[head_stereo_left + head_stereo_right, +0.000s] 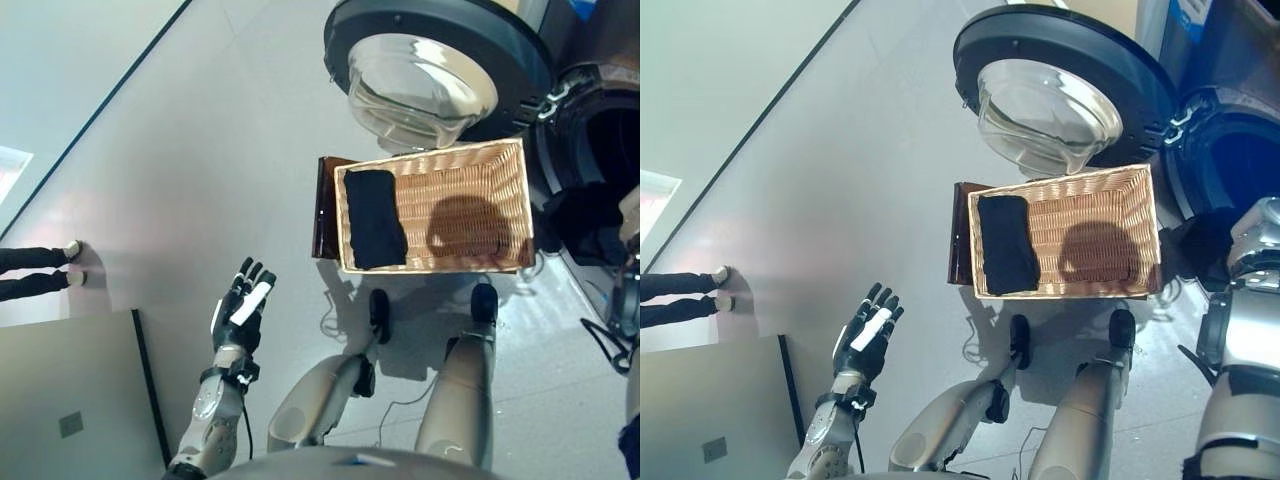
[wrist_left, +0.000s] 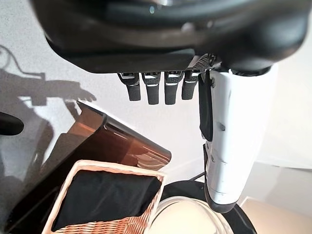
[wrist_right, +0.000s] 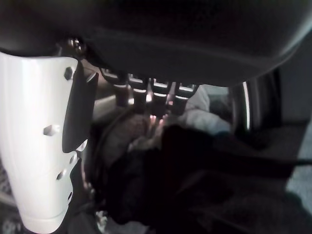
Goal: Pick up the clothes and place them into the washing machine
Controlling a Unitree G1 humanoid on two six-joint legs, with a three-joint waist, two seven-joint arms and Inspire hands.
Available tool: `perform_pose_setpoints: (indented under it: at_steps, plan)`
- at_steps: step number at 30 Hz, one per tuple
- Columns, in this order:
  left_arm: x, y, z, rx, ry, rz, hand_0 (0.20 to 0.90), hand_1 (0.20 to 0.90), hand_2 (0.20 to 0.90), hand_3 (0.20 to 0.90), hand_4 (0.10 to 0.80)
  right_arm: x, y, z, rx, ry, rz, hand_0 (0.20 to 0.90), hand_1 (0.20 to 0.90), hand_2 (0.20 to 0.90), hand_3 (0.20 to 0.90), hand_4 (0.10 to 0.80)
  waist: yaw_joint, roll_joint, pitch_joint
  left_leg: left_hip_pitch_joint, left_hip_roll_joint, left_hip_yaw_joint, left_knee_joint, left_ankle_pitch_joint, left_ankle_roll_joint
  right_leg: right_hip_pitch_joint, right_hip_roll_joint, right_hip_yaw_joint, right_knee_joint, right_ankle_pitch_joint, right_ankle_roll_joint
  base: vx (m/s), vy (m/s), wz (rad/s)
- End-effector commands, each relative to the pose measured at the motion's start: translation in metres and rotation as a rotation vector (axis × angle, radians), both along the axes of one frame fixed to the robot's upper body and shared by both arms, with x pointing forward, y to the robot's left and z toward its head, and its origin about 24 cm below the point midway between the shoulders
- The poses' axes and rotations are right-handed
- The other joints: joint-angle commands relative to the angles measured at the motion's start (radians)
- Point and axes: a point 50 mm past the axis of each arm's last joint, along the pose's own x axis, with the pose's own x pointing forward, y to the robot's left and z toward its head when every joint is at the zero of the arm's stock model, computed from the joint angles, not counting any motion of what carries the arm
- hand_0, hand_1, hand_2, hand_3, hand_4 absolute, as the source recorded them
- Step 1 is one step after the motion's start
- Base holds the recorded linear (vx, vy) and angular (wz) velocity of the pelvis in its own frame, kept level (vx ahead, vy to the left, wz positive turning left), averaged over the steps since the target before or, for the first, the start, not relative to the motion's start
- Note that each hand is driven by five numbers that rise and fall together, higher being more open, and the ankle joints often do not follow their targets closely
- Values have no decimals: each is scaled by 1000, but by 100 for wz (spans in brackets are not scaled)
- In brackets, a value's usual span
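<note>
A black garment (image 1: 373, 220) lies folded at the left end of the wicker basket (image 1: 470, 200) on a brown stand in front of me. The washing machine (image 1: 600, 140) stands at the right with its round glass door (image 1: 425, 80) swung open. My right hand (image 3: 44, 146) reaches into the drum mouth, its fingers straight above a heap of dark clothes (image 3: 185, 170) inside. Low on the left, away from the basket, my left hand (image 1: 240, 305) is raised and open, holding nothing.
The brown stand under the basket shows at its left side. A person's legs and shoes (image 1: 40, 270) show at the far left. A pale flat board (image 1: 70, 400) fills the lower left corner.
</note>
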Motion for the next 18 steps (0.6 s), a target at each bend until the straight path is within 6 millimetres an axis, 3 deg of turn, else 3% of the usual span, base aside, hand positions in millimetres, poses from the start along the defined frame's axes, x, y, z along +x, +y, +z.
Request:
perform_pose_setpoints:
  at_steps: [1,16,18]
  plan:
    - [6,34,29,57,-170,154,900,900,900,900,800,-10,-7,25,-202,44,-62,900,900,900,900,800,12,-20,25,-50,19,15,80,-72,-79,107,7,-16,-181,25,-53,-9,12,7]
    - [3,41,29,76,-170,203,900,900,900,900,800,23,36,-23,-189,115,44,900,900,900,900,800,31,-60,39,-64,23,14,103,-79,-72,117,9,-26,-198,39,-51,-2,8,2]
    - [2,45,30,84,-175,232,900,900,900,900,800,31,52,-34,-225,99,91,900,900,900,900,800,27,-74,43,-67,26,13,108,-80,-71,120,13,-27,-196,37,-51,0,0,0]
